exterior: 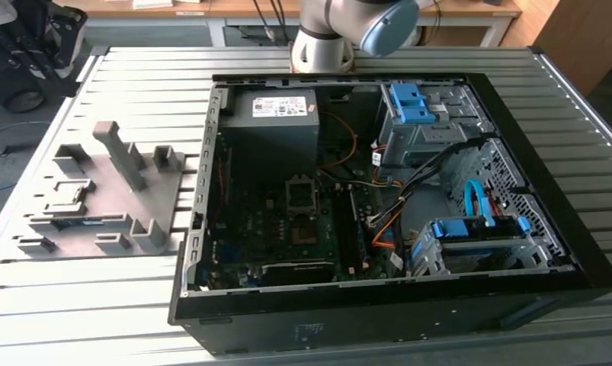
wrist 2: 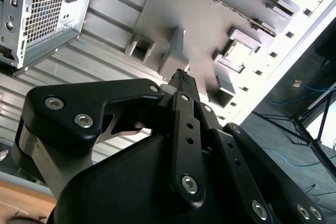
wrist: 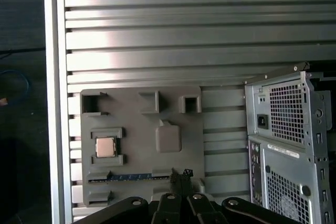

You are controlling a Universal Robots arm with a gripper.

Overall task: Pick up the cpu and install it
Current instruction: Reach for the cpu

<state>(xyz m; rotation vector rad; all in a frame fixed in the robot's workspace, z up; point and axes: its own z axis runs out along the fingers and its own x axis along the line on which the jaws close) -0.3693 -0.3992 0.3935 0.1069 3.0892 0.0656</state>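
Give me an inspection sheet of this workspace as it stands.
Surface: slatted metal table, carrying tray and case.
Job's things: cpu seated in the grey tray; open case beside it.
Clutter: memory stick in the tray.
Grippers: gripper above the tray, apart from the cpu.
Cables: blue, orange and black cables inside the case.
Surroundings: wooden bench behind the table; dark equipment at the exterior view's left.

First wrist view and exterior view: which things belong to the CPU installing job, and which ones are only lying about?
For the job: cpu on the grey fixture plate; socket in the open computer case; the hand.
Lying about: memory stick on the plate, power supply, blue drive brackets, cables.
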